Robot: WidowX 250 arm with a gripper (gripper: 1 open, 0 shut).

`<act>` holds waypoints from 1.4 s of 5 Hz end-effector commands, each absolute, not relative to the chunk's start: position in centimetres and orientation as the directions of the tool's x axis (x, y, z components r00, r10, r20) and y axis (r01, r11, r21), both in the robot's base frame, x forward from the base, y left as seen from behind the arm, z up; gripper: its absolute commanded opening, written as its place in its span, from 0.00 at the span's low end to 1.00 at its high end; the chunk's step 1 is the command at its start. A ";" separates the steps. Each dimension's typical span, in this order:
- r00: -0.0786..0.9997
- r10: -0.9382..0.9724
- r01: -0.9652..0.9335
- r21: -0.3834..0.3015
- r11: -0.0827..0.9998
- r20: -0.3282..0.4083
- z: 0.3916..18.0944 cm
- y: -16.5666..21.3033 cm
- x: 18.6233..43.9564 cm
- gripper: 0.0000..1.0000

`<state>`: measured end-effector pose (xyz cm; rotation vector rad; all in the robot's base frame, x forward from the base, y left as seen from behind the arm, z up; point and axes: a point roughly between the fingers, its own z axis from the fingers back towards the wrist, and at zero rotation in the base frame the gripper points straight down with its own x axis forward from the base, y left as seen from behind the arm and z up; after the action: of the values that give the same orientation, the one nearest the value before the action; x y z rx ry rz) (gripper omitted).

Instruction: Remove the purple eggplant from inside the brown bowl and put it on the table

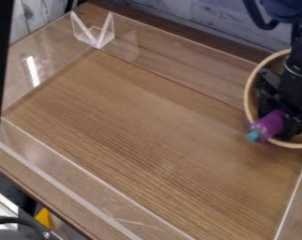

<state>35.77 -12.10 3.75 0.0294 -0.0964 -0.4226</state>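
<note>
The purple eggplant (273, 123) lies at the near left rim of the brown bowl (258, 82), its teal stem end (255, 134) poking over the rim toward the table (141, 122). My black gripper (285, 111) reaches straight down into the bowl and is shut on the eggplant's far end. Most of the bowl's inside is hidden behind the arm and the frame's right edge.
Clear acrylic walls (179, 66) edge the tabletop, with a clear bracket (94, 31) at the back left corner. A dark post (4, 66) runs down the left side of the frame. Wood-grain surface stretches left of the bowl.
</note>
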 end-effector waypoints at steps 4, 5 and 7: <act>0.911 -0.375 0.373 0.047 0.927 0.171 6.8 -11.8 36.1 0.00; 0.912 -0.370 0.368 0.046 0.929 0.175 6.9 -11.8 36.1 0.00; 0.915 -0.360 0.358 0.043 0.933 0.183 7.0 -11.9 36.0 0.00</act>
<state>35.37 -11.95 3.95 0.0189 -0.1079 -0.3775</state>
